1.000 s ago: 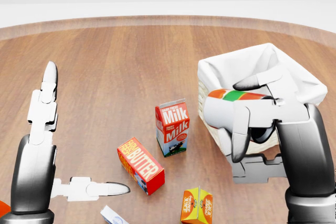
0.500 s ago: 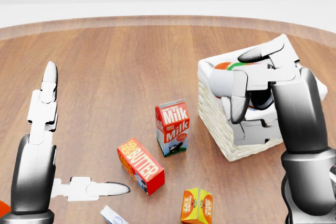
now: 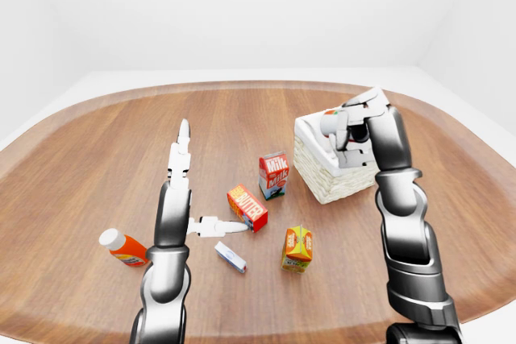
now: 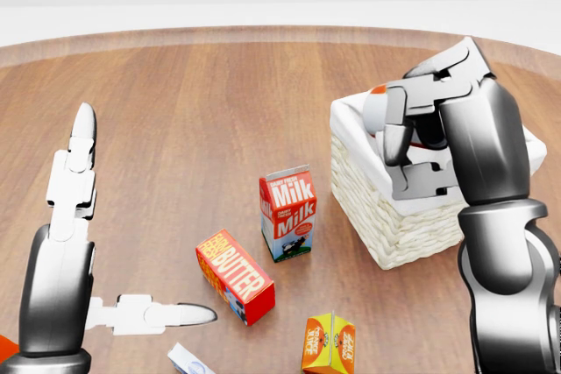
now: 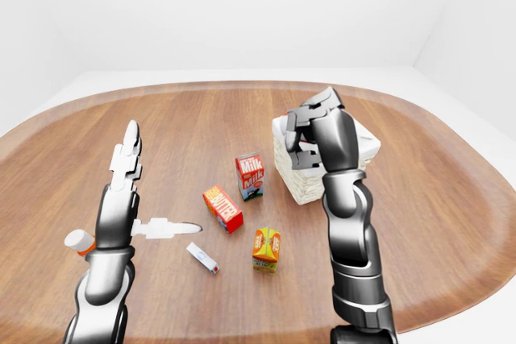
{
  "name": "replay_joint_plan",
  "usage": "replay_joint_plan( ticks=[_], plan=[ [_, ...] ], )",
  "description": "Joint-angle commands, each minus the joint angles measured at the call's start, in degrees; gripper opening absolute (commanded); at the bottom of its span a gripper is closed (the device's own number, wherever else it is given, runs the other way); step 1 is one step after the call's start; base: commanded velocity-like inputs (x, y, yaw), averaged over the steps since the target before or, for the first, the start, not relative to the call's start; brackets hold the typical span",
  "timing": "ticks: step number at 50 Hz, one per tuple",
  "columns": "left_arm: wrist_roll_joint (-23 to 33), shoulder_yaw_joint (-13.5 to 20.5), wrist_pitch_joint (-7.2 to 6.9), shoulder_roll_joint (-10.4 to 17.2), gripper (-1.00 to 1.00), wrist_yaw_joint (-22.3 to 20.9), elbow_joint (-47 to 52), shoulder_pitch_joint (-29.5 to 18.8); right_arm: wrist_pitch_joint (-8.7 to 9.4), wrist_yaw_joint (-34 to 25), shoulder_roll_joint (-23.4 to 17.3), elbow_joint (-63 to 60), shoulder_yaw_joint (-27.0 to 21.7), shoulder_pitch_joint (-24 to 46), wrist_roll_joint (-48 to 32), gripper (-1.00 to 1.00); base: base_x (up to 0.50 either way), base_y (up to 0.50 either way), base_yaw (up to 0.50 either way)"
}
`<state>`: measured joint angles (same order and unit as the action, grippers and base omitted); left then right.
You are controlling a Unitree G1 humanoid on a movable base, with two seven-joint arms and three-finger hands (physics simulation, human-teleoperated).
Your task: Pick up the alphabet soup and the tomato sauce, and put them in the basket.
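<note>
Head view: my right hand (image 4: 412,124) is clamped on a can (image 4: 375,109) over the basket (image 4: 386,216) near the table's right edge. Next: release. Left hand (image 4: 114,304) is splayed, empty.

On the wooden counter (image 3: 97,159) a milk carton (image 4: 287,214) stands upright. A butter box (image 4: 234,276) lies just below and left of it in the head view, an orange carton (image 3: 297,248) lower right, a small white box (image 3: 230,256) beside it, and a bottle (image 3: 122,247) lies far left.
</note>
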<state>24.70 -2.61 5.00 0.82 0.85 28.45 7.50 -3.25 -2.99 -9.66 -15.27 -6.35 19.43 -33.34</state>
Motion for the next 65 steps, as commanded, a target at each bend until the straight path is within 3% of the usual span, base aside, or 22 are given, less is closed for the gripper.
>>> replay_joint_plan(
  ticks=[1,27,65],
  plan=[
    [0.2,0.1,0.00,0.0,1.00,0.1,0.1,0.1,0.45,1.4,-1.4,4.6,-0.2,4.8,-0.3,-1.00,0.00,0.00,0.00],
    [0.1,0.1,0.00,0.0,1.00,-0.2,0.4,0.1,-1.75,7.8,-5.4,26.7,0.5,17.9,-3.5,-1.00,0.00,0.00,0.00],
    [0.0,0.2,0.00,0.1,1.00,0.0,-0.1,0.0,-1.75,20.8,-7.9,64.4,3.8,35.5,-9.2,-1.00,0.00,0.00,0.00]
  ],
)
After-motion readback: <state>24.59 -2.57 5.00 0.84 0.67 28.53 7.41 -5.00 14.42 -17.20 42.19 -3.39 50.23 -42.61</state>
